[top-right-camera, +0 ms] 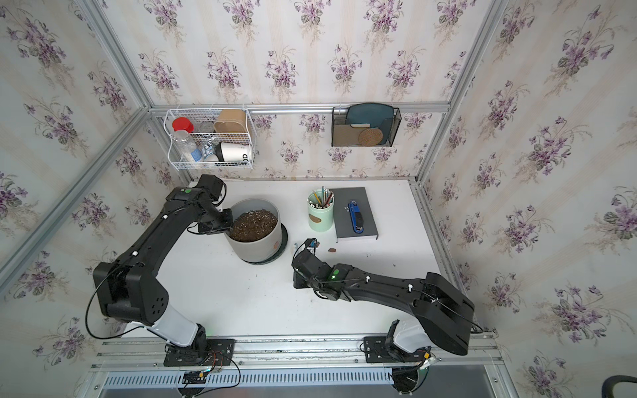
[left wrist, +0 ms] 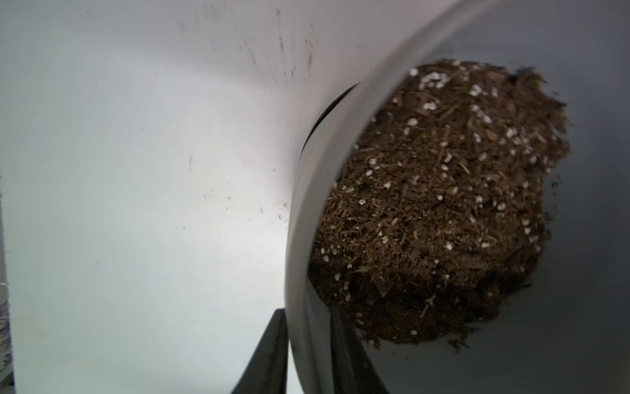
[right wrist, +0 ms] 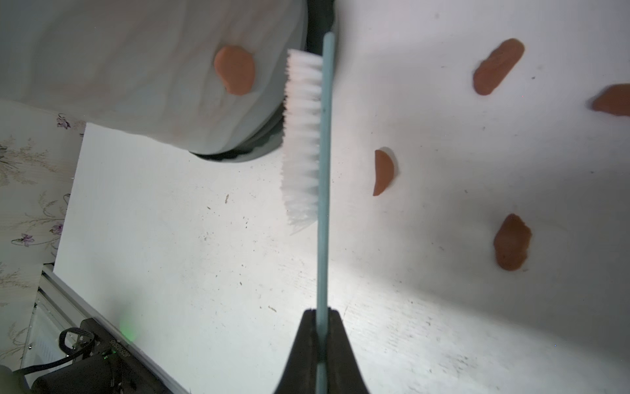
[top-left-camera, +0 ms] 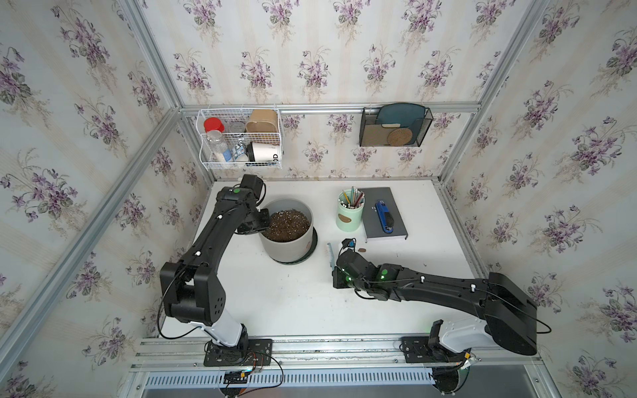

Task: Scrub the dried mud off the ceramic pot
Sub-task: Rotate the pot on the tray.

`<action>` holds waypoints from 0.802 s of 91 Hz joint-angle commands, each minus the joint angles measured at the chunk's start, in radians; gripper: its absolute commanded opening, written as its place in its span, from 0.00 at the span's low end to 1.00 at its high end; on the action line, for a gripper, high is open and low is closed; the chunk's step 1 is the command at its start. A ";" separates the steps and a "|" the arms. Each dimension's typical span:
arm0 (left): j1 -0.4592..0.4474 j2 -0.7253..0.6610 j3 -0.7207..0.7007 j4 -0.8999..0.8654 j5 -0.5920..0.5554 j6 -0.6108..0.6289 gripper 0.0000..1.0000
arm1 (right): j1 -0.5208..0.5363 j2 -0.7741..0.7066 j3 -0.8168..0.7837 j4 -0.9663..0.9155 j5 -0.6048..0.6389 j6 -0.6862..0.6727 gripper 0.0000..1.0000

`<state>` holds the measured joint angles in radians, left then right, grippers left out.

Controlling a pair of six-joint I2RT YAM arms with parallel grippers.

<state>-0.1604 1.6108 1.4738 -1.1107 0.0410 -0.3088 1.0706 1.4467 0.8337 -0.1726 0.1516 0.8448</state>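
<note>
The left claw (left wrist: 308, 354) straddles the rim of the ceramic pot (top-left-camera: 287, 246), with one finger outside the wall and the other inside beside the soil (left wrist: 443, 204). The fingers are open wider than the wall, so we read it as not pinching the rim. The right claw (right wrist: 320, 319) is pressed together on the thin pale-blue handle of the brush (right wrist: 303, 136), at the end far from the bristles.

The white bristles face the pot's wall, near it. In both top views a gap shows between brush and pot. One blob of dried mud (right wrist: 235, 70) sits low on that wall, just beside the bristle tips. Several loose blobs (right wrist: 383, 172) lie on the counter (top-left-camera: 275, 303) to the right of the brush.

The pot stands on its black saucer (top-right-camera: 284, 237) in the left half of the counter, nearer the back edge than the front.

We judge the pot stiff, smooth and probably slippery, and heavy with soil. The rim is the only part thin enough to pinch, and it is also the part likeliest to chip under a hard squeeze. A sideways scrub may turn or slide the pot on its saucer, so a rim hold would have to resist that.

The mud looks flat and putty-like, so we expect it to peel off rather than crumble. Held so far back, the slim handle will likely flex or twist in the claw.
</note>
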 commanded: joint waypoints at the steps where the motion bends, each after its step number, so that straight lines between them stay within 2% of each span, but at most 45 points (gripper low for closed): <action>1: 0.003 0.012 -0.013 0.077 0.078 -0.005 0.27 | -0.001 0.028 0.031 0.023 -0.007 -0.016 0.00; 13: 0.019 0.066 0.062 0.057 0.082 0.010 0.33 | -0.001 0.038 0.043 0.019 -0.010 -0.021 0.00; 23: 0.021 0.095 0.117 0.045 0.042 0.017 0.37 | -0.001 0.037 0.033 0.017 -0.001 -0.018 0.00; 38: 0.022 0.123 0.139 0.048 0.027 0.025 0.38 | -0.013 0.066 0.054 0.007 0.009 -0.025 0.00; 50: 0.022 0.128 0.115 0.052 0.025 0.030 0.32 | -0.036 0.092 0.078 0.010 0.017 -0.027 0.00; 61: 0.023 0.121 0.098 0.052 0.036 0.027 0.19 | -0.073 0.128 0.082 0.039 -0.004 -0.024 0.00; 73: 0.022 0.111 0.092 0.050 0.051 0.026 0.10 | -0.083 0.174 0.094 0.077 -0.014 -0.033 0.00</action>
<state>-0.1379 1.7321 1.5700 -1.0794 0.0437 -0.2489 0.9894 1.5982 0.9188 -0.1528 0.1448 0.8295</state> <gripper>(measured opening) 0.139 0.091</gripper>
